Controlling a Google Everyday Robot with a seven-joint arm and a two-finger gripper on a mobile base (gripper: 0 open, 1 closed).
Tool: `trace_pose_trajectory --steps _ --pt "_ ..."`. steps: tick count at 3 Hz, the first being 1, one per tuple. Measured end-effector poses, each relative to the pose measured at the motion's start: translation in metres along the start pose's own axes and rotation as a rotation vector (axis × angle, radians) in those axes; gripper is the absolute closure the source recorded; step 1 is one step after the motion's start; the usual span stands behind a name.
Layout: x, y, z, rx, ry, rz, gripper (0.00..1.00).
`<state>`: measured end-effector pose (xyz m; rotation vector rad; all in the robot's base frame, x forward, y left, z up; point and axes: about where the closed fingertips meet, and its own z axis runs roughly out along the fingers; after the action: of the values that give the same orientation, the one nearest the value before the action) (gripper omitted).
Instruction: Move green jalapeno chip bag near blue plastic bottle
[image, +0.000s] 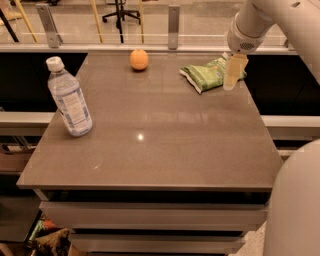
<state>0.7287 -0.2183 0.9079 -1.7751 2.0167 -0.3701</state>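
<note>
**Pincer at the bag, far right of the surface**

Left: blue plastic bottle stands upright near the left edge of the surface, white cap up. Far middle: an orange fruit near the back edge, well apart from the bottle. Far right: green jalapeno chip bag lies flat, well apart from the bottle. Its long axis runs diagonally, with the near end pointing left toward the middle of the surface and the far end toward the back right corner. My pincer points down over the bag's right end and overlaps it. I can't tell how far open it is, or whether it has hold of the bag.
</note>
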Motion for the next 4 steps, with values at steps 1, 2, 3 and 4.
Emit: trace_pose_trajectory --steps 1,2,3,4 --pt "-0.007 -0.011 0.022 -0.013 -0.034 -0.036 0.00" --pt "-0.012 -0.017 0.045 -0.042 -0.062 -0.068 0.00" --pt "-0.014 -0.020 0.063 -0.069 -0.077 -0.083 0.00" --pt "-0.013 -0.019 0.078 -0.100 -0.081 -0.088 0.00"
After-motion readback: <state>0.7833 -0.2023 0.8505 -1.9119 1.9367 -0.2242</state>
